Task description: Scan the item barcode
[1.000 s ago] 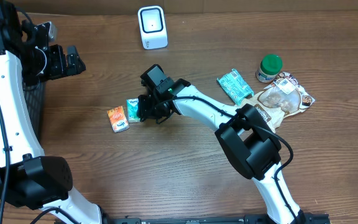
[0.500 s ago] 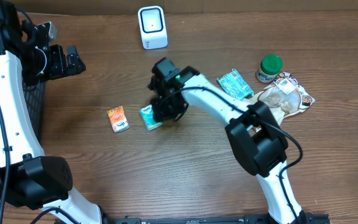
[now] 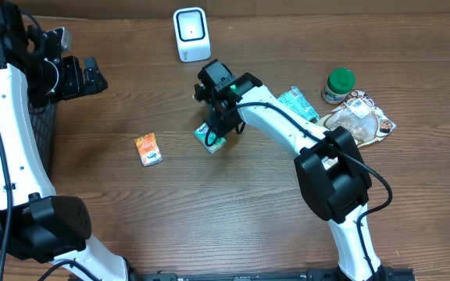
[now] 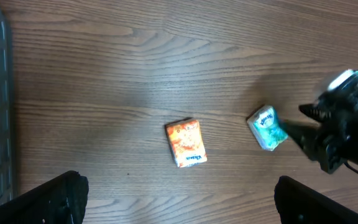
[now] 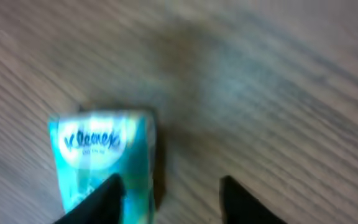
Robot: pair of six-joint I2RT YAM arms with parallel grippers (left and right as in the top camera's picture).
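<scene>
Right gripper (image 3: pixel 219 129) and tissue pack (image 3: pixel 209 139). The teal Kleenex pack lies flat on the wooden table (image 3: pixel 233 218), below the white scanner (image 3: pixel 191 33) and well to the right of an orange pack (image 3: pixel 148 148). In the right wrist view the pack (image 5: pixel 101 155) sits at the left finger (image 5: pixel 107 200), partly overlapped by it. The other finger stands apart, with bare wood between the two. The jaws are parted and grasp nothing; whether the near finger touches the pack cannot be told.

The right arm reaches from the table's near edge up and to the left, elbow bent, its wrist tipped down over the pack.

The left gripper (image 3: pixel 84 76) is held at the table's far left, spread wide and empty. Its camera looks down on both packs (image 4: pixel 268 127).
</scene>
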